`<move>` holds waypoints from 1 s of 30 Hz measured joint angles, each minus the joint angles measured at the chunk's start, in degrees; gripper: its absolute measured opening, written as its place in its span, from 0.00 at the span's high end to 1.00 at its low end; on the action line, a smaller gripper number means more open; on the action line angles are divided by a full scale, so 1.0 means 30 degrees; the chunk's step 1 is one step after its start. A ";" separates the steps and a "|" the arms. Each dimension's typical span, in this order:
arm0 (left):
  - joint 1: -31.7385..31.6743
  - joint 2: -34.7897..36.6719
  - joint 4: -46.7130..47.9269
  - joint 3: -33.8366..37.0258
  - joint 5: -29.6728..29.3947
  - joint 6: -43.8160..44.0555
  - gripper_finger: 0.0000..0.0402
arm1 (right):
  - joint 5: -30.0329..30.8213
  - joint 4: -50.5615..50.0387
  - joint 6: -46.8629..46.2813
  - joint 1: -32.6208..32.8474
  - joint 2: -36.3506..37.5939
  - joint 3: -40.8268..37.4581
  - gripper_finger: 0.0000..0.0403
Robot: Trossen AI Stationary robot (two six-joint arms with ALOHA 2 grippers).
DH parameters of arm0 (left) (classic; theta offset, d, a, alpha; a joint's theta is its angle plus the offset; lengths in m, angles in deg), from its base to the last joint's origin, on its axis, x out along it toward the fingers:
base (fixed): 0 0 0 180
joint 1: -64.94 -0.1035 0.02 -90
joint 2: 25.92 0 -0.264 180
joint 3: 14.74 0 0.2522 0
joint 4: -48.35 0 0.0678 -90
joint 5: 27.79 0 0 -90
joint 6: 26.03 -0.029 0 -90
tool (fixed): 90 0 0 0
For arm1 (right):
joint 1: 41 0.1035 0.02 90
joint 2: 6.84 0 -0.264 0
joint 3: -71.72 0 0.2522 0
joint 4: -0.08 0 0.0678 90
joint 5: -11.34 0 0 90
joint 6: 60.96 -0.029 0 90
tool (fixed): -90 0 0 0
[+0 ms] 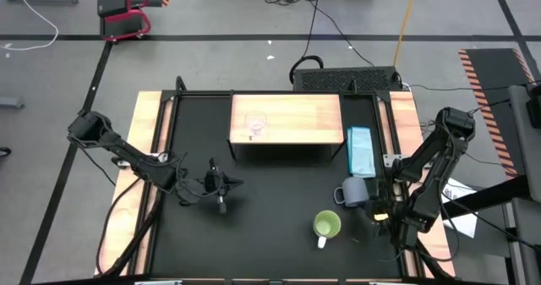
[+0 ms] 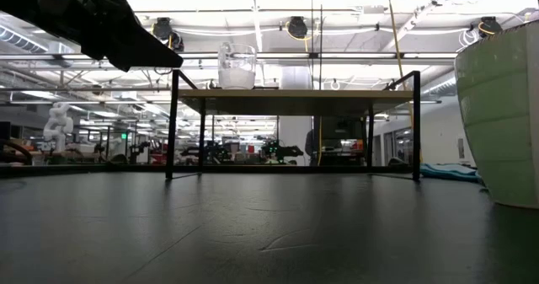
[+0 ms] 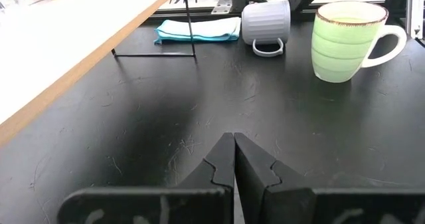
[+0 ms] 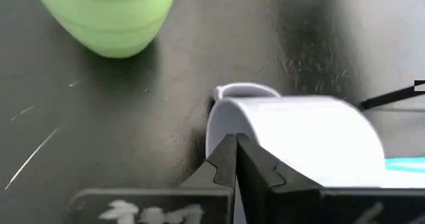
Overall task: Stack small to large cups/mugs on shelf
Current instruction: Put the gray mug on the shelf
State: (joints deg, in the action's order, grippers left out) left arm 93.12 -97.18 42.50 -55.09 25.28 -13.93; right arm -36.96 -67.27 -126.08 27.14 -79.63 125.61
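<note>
From above, the glass cup stands on the shelf, at its left part. In front of the shelf's right end lie the grey-blue mug, tipped, and the green mug, upright on the black surface. The left gripper, clenched and empty, sits before the shelf's left end; the right gripper, clenched, is beside the grey-blue mug. Low view: 1 cup tops the shelf. Left wrist: fingers pressed together.

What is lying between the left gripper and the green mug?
Nothing: in the left wrist view, only bare black table separates the left gripper from the green mug.

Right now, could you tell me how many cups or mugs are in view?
3: a clear glass cup on the shelf; a grey-blue mug and a lime-green mug on the table.
</note>
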 joint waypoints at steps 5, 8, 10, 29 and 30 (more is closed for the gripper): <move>-0.0007 0.0000 -0.0094 0.0000 0.0000 -0.0087 0.98 | 0.0137 0.0965 0.0686 -0.0216 0.0000 0.0071 1.00; -0.0007 0.0007 -0.0146 0.0000 0.0000 -0.0117 0.98 | 0.0125 0.2154 0.1216 -0.0432 0.0000 0.0071 1.00; -0.0007 0.0007 -0.0146 0.0000 0.0000 -0.0117 0.98 | 0.0103 0.2970 0.1475 -0.0651 0.0000 0.0079 1.00; 0.0000 0.0007 -0.0153 0.0000 0.0000 0.0010 0.98 | -0.0411 0.4838 -0.4073 -0.2244 0.0000 -0.3375 1.00; -0.0007 0.0007 -0.0153 0.0000 0.0000 -0.0012 0.98 | -0.0413 0.4852 -0.4139 -0.2244 0.0003 -0.3375 1.00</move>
State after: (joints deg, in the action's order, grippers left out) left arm 93.10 -97.16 42.04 -55.09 25.28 -13.97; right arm -38.20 -52.71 -138.50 20.41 -79.62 115.48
